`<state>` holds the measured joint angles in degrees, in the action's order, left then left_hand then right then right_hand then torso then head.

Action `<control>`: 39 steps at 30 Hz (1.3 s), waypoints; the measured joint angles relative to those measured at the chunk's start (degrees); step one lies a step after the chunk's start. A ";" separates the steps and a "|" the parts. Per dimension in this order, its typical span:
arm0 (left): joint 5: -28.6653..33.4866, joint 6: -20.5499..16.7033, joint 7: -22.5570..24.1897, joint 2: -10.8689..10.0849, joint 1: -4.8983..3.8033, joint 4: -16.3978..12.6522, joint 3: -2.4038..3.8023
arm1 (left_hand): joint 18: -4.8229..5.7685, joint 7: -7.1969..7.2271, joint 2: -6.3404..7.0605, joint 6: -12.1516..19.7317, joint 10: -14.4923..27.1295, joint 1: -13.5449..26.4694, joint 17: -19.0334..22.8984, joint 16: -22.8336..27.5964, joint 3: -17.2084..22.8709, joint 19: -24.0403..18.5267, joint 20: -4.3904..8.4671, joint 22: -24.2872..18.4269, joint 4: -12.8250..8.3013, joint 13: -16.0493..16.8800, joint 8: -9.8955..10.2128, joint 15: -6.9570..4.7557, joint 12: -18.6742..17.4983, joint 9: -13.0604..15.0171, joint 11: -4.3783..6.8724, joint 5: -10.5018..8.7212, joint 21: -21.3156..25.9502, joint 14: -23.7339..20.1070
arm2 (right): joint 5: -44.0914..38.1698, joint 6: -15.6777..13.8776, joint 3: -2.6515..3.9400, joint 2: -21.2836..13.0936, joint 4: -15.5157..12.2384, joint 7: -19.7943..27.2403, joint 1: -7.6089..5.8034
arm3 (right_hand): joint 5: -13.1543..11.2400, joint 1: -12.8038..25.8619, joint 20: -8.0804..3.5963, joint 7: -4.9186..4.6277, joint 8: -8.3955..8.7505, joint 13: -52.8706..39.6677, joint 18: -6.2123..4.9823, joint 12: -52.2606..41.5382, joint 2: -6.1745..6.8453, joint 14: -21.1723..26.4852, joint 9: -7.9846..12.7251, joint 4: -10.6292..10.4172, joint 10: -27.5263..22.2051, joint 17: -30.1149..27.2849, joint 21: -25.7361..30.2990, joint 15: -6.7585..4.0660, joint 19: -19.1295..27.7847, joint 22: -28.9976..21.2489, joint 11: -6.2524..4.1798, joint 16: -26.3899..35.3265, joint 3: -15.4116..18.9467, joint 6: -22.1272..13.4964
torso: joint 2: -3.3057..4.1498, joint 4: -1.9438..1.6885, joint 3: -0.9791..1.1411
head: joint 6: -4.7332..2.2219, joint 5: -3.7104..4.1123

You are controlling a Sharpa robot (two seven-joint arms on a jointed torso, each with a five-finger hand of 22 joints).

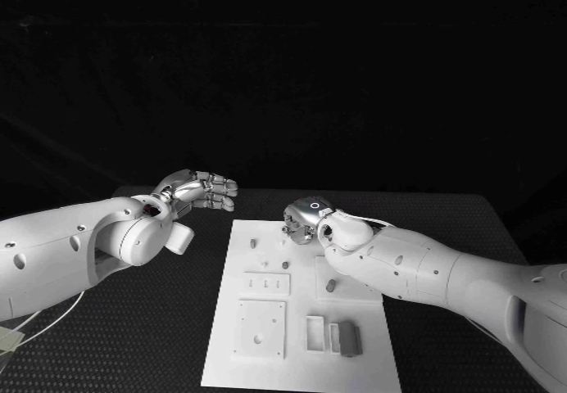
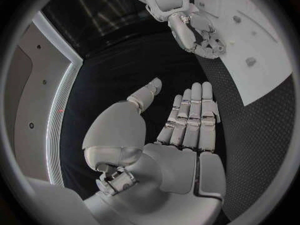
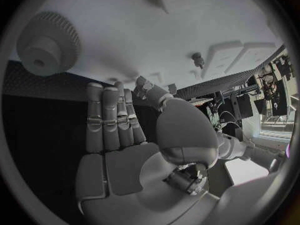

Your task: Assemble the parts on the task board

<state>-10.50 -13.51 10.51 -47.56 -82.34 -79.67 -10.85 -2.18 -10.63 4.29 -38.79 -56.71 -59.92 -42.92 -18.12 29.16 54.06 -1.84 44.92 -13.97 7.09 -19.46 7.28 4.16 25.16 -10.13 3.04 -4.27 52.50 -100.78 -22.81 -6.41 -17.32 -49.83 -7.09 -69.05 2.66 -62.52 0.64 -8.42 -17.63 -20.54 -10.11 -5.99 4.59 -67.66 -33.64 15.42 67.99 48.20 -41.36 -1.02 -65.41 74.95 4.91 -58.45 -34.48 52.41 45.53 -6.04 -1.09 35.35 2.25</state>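
Note:
The white task board (image 1: 278,364) lies in the middle of the black table. My right hand (image 1: 304,219) hovers over its far end, fingers stretched out and holding nothing. In the right wrist view a grey toothed gear (image 3: 47,44) sits on the board (image 3: 187,20) just beyond my fingertips (image 3: 103,92), with a small peg (image 3: 199,60) farther along. A grey block (image 1: 344,336) lies near the board's near right corner. My left hand (image 1: 197,191) floats above the table left of the board's far corner, its palm (image 2: 181,165) bare and its fingers straight.
The board carries square raised plates (image 1: 260,327) and a rectangular recess (image 1: 317,333) at its near end, plus small pegs (image 1: 288,264) in the middle. Textured black mat (image 1: 154,327) surrounds the board. My right forearm (image 1: 437,274) crosses the board's right edge.

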 measured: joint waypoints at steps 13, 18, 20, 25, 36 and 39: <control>0.00 0.00 0.00 0.01 0.00 0.01 0.00 | 0.00 0.00 0.00 0.00 0.00 0.00 -0.05 0.16 0.00 0.00 0.00 -0.01 0.00 0.00 0.00 0.00 0.00 0.05 0.00 0.00 0.00 0.00 | 0.56 0.15 0.00 0.00 0.34 -0.14 0.04 | 0.00 0.00 0.00 0.15 0.00 -0.12 -0.02 0.00 0.00 0.00 0.00 0.00 0.00 0.00 0.00 0.00 0.00 0.00 0.00 0.00 0.00 0.15 | -0.01 0.03 0.03 | 0.03 0.14; 0.00 0.00 0.00 0.00 0.00 0.02 0.00 | 0.01 0.00 0.00 0.00 0.00 0.00 -0.09 0.16 0.00 0.00 0.00 -0.01 0.00 0.01 0.00 0.00 0.00 0.04 0.00 0.00 0.00 0.00 | 0.67 0.21 0.00 -0.05 0.51 -0.26 0.04 | 0.00 0.00 0.00 0.15 0.00 -0.12 -0.02 0.00 0.01 -0.01 0.00 0.00 0.00 -0.05 0.00 0.01 0.00 0.00 0.00 0.00 0.00 0.15 | -0.01 0.03 0.03 | 0.02 0.24; 0.00 0.00 0.00 -0.01 0.00 0.02 0.00 | 0.00 0.00 0.00 0.00 0.00 0.00 -0.10 0.16 0.00 0.00 0.00 -0.01 0.00 0.01 0.00 0.00 0.00 0.04 0.00 0.00 0.00 0.00 | 0.68 0.24 0.00 -0.08 0.52 -0.30 0.04 | 0.00 0.00 0.00 0.15 0.00 -0.12 -0.01 0.00 0.01 -0.01 0.00 0.00 0.00 -0.05 0.00 0.01 0.00 -0.01 0.00 0.00 0.00 0.15 | -0.01 0.01 0.03 | 0.02 0.25; 0.00 0.00 0.00 -0.01 0.00 0.02 0.00 | 0.00 0.00 0.00 0.00 0.00 0.00 -0.10 0.16 0.00 0.00 0.00 0.03 0.00 0.01 0.00 0.00 0.00 0.04 0.00 0.00 0.00 0.00 | 0.71 0.31 0.00 -0.15 0.52 -0.40 0.05 | 0.00 -0.01 0.00 0.16 0.00 -0.15 -0.03 0.00 0.01 0.22 0.01 0.00 0.00 -0.04 0.00 -0.21 0.00 -0.01 0.00 0.00 0.00 0.15 | -0.01 0.01 0.02 | 0.02 0.25; 0.00 0.00 0.00 -0.01 0.00 0.01 0.00 | 0.01 0.00 0.00 0.00 0.00 0.00 -0.14 0.16 0.00 0.00 0.00 0.03 0.00 -0.04 0.00 0.00 0.00 0.04 0.00 0.00 0.00 0.00 | 1.22 0.10 0.03 -1.08 -0.40 -0.62 0.19 | 0.00 -0.66 0.10 -1.26 1.50 -0.10 -0.10 1.64 3.53 0.17 0.24 0.41 -1.88 -0.23 0.00 -0.02 0.10 0.01 0.84 0.00 -0.07 -2.30 | -0.01 -0.02 -0.01 | 0.02 0.43; 0.00 0.00 0.00 -0.09 0.00 -0.01 0.00 | 0.01 0.21 0.00 0.21 0.00 0.00 -0.14 0.16 0.00 0.00 0.00 0.03 0.00 -0.04 0.00 0.00 0.00 0.04 0.00 0.00 0.00 0.00 | 1.39 -0.21 0.03 -1.46 -0.75 -0.62 0.28 | 0.00 -0.94 0.20 -2.05 1.99 -0.06 -0.09 1.79 4.57 0.34 0.29 0.40 -2.48 -0.28 0.02 0.34 0.20 0.01 1.23 -0.01 -0.07 -3.28 | -0.02 -0.02 -0.01 | 0.02 0.35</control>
<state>-10.50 -13.50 10.51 -47.66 -82.35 -79.68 -10.85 -2.18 -10.42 4.29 -38.59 -56.71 -59.92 -43.06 -17.96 29.16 54.06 -1.84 44.95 -13.96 7.05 -19.46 7.28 4.16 25.19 -10.13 3.04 -4.27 52.50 -99.38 -23.02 -6.38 -18.78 -50.58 -7.71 -68.77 2.66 -63.46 0.84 -10.47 -15.64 -20.61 -10.20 -4.21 9.16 -67.31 -33.35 15.82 65.51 47.92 -41.34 -0.68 -65.21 74.96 6.13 -58.46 -34.56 49.13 45.51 -6.06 -1.10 35.37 2.60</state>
